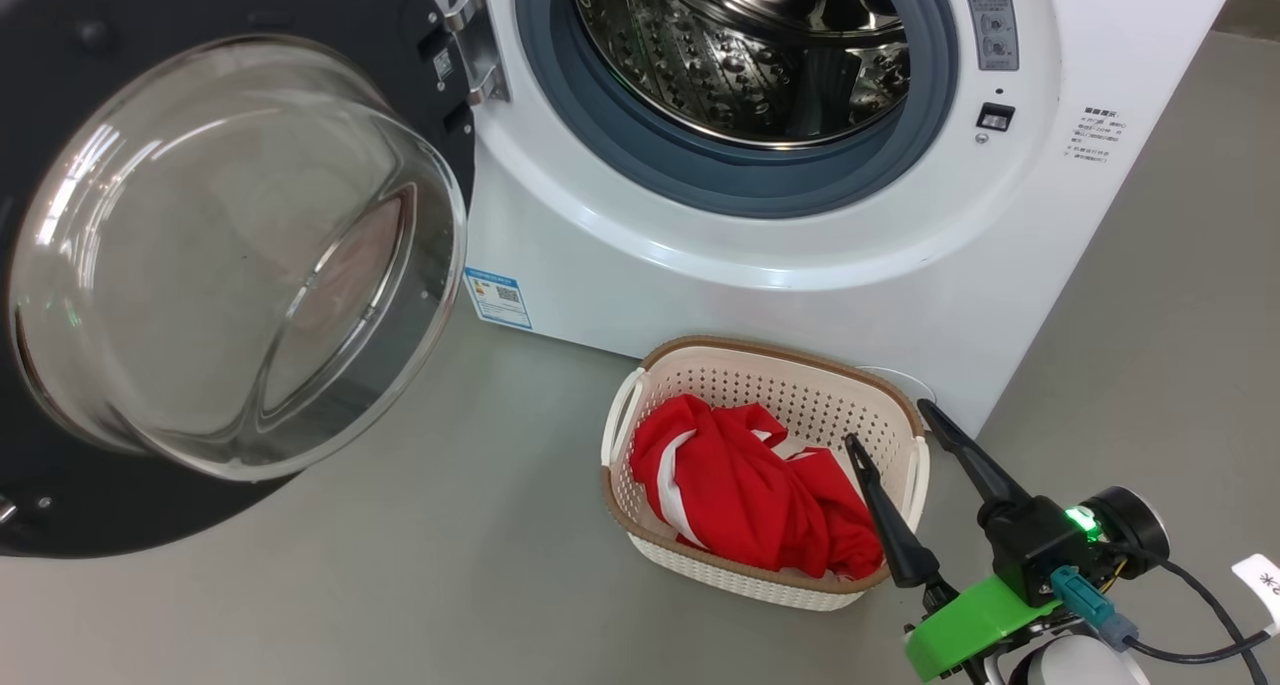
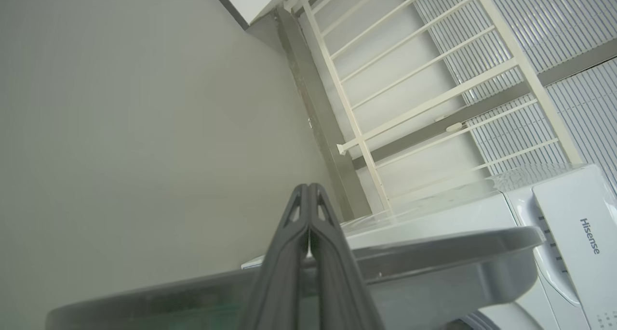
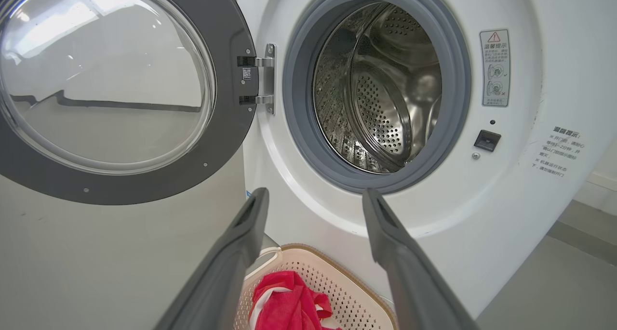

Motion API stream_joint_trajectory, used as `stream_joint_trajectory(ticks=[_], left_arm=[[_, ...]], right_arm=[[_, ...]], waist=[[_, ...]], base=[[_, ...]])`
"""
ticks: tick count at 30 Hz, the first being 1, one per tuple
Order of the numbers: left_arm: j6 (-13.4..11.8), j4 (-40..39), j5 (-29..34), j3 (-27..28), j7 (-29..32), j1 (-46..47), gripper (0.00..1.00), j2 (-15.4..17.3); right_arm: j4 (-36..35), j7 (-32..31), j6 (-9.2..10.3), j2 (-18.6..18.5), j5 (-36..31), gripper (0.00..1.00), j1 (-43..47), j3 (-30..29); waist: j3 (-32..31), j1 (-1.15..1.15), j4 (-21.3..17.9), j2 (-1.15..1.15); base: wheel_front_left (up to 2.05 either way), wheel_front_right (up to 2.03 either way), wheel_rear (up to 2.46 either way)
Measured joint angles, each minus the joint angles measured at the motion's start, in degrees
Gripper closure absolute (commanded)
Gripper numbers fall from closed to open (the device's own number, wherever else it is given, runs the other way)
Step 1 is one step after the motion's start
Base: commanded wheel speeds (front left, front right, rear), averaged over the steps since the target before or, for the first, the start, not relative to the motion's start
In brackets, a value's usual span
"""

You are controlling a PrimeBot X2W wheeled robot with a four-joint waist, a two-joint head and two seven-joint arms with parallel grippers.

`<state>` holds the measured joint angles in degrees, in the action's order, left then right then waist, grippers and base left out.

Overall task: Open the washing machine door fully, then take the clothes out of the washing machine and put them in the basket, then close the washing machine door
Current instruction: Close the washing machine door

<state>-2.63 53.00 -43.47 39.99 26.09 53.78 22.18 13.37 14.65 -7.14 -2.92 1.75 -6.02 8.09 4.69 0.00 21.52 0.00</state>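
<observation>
**Clothes in basket, door wide open**

Door (image 1: 230,255) stands open on its hinge at the left of the machine (image 1: 800,295), glass bowl facing the head camera. Through the grey ring the steel drum (image 1: 740,55) shows its perforated wall. The basket (image 1: 800,385) sits on the floor (image 1: 400,585) just in front of the machine, below the opening. The red clothes (image 1: 750,495), with white parts, are heaped inside it.

The right gripper (image 1: 888,423) hangs at the basket's right end with its jaws spread wide. One finger is over the basket near the clothes, the other just outside the right handle. In the left wrist view the left gripper (image 2: 307,188) has its jaws pressed together, with a grey curved edge behind them; whether they touch it I cannot tell.
</observation>
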Motion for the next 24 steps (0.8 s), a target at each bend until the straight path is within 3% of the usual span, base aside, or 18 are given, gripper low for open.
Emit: stream_joint_trajectory(ticks=[6,11,24], left_arm=[[4.2,0.9,-0.9,-1.3,5.7,-0.1,1.00,0.6],[5.3,0.5,-1.6,-1.5,7.3,-1.3,1.00,0.9],[6.7,-3.2,-10.5,2.7,17.1,-3.2,1.00,-1.2]], right_arm=[[0.1,0.0,0.00,0.0,-0.1,0.00,0.0,0.6],[0.1,0.0,0.00,0.0,-0.4,0.00,0.0,2.0],[-0.5,0.0,0.00,0.0,-1.9,0.00,0.0,2.7]], waist=[[-0.3,0.00,-0.1,0.00],[-0.6,0.00,0.2,0.00],[-1.0,0.00,1.2,0.00]], base=[[0.00,0.00,0.00],[0.00,0.00,0.00],[0.00,0.00,0.00]])
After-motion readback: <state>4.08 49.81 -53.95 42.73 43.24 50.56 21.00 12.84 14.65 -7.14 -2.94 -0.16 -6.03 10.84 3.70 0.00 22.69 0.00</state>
